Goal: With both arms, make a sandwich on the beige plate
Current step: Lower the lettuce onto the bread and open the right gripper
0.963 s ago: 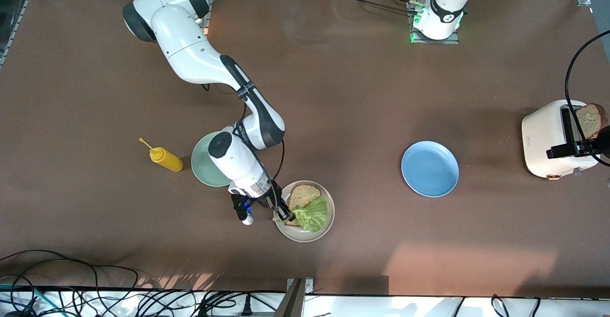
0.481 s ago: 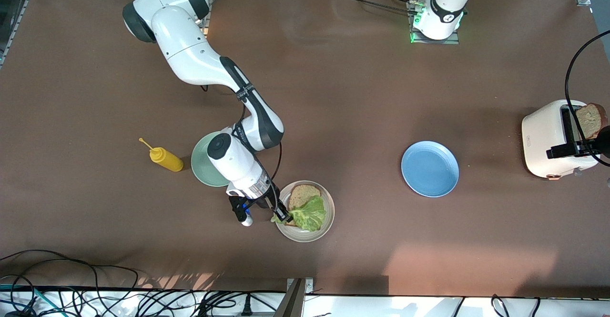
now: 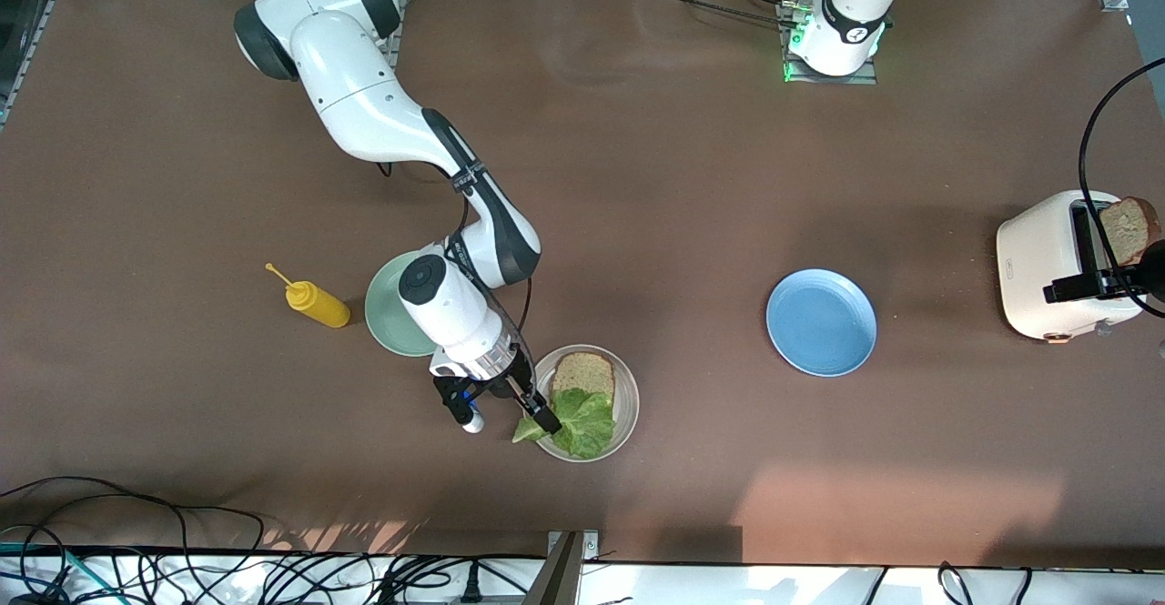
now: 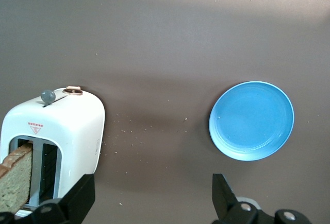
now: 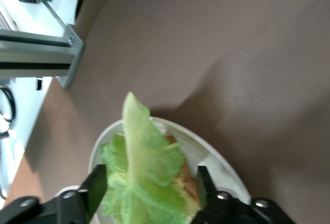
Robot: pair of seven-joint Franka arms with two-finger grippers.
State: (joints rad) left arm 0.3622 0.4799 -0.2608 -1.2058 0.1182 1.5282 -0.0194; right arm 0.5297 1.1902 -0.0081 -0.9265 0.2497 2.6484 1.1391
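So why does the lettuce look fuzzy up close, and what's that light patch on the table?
Right wrist view: the lettuce sits too near the lens, so it blurs. Front view: the pale patch on the table is brighter light falling there.

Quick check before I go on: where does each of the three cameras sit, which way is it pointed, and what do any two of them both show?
Front view: high across the table, facing both bases; shows the right arm, right gripper open over the beige plate.
Left wrist view: on the left wrist, looking down past the open left gripper at the toaster and blue plate.
Right wrist view: looking past its fingers at the lettuce.
Shared: front and right wrist both show lettuce on the beige plate.
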